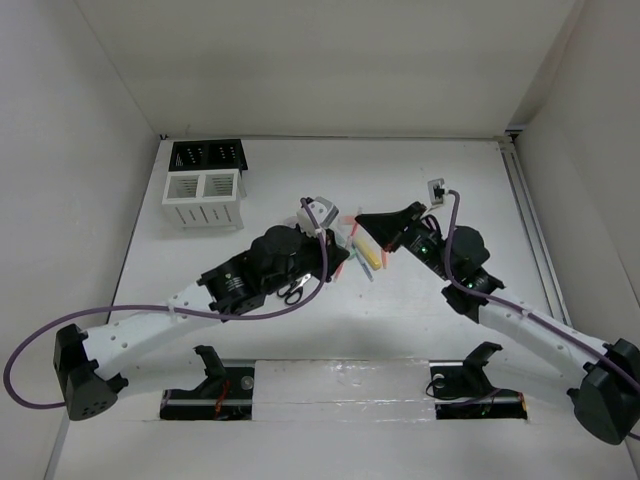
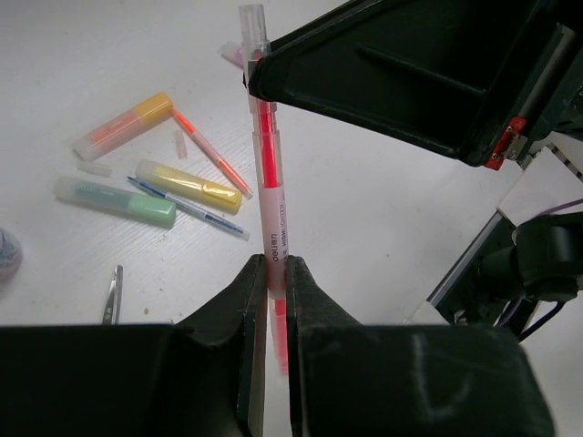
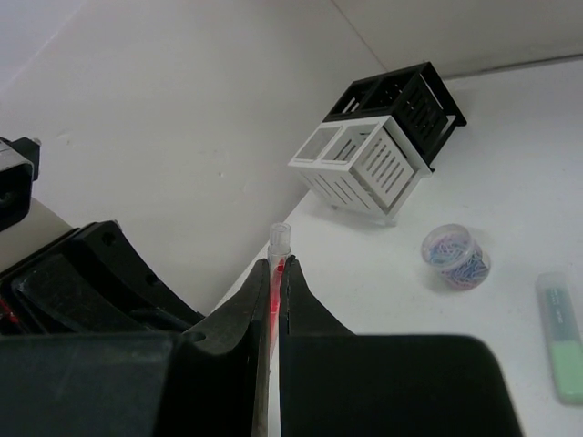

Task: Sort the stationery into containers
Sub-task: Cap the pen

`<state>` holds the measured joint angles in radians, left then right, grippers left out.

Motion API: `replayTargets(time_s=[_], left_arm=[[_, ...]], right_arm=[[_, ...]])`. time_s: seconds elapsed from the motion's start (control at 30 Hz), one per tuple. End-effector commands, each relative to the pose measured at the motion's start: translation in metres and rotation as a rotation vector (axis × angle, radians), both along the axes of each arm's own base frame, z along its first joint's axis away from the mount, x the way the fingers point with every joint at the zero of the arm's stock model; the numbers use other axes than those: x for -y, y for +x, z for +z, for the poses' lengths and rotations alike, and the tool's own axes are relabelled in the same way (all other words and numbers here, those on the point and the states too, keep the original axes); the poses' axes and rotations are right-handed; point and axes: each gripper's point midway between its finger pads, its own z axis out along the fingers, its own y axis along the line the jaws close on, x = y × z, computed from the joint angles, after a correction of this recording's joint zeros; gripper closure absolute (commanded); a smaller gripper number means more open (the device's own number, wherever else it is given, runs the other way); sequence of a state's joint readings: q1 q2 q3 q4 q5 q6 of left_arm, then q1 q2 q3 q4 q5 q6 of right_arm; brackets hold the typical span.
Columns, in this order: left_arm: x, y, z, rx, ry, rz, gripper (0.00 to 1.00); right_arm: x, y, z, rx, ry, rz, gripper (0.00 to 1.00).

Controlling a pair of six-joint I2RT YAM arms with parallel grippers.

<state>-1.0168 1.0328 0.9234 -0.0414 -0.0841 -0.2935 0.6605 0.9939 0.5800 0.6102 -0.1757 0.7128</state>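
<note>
Pen (image 2: 271,182) links left end effector (image 2: 274,278), right end effector (image 3: 276,271) — midtable.

**Mostly plastic**

The red-cored pen (image 2: 271,182) has a frosted, translucent plastic barrel, as do the yellow marker (image 2: 187,185) and the green marker (image 2: 114,200). The left gripper (image 2: 271,273) is matt black plastic. The table (image 2: 383,228) is smooth, faintly glossy white. The slatted holder (image 3: 401,96) looks like black plastic, the slatted organizer (image 3: 364,168) like matt white plastic, and the tub (image 3: 455,257) like clear plastic.
</note>
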Motion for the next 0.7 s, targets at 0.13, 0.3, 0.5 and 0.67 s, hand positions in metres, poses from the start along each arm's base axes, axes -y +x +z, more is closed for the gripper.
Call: replayTargets(time_s=[0.13, 0.3, 0.5, 0.67], left_arm=[[0.003, 0.018, 0.090, 0.208, -0.288, 0.070, 1.00], [-0.001, 0.023, 0.101, 0.211, -0.344, 0.115, 1.00], [-0.006, 0.033, 0.106, 0.187, -0.407, 0.203, 1.00], [-0.002, 0.036, 0.104, 0.195, -0.405, 0.202, 1.00]], right_arm=[[-0.008, -0.020, -0.046, -0.163, -0.136, 0.113, 1.00], [-0.003, -0.023, -0.033, -0.140, -0.067, 0.097, 1.00], [-0.001, -0.023, -0.025, -0.142, -0.039, 0.088, 1.00], [-0.010, -0.023, -0.037, -0.158, -0.078, 0.106, 1.00]])
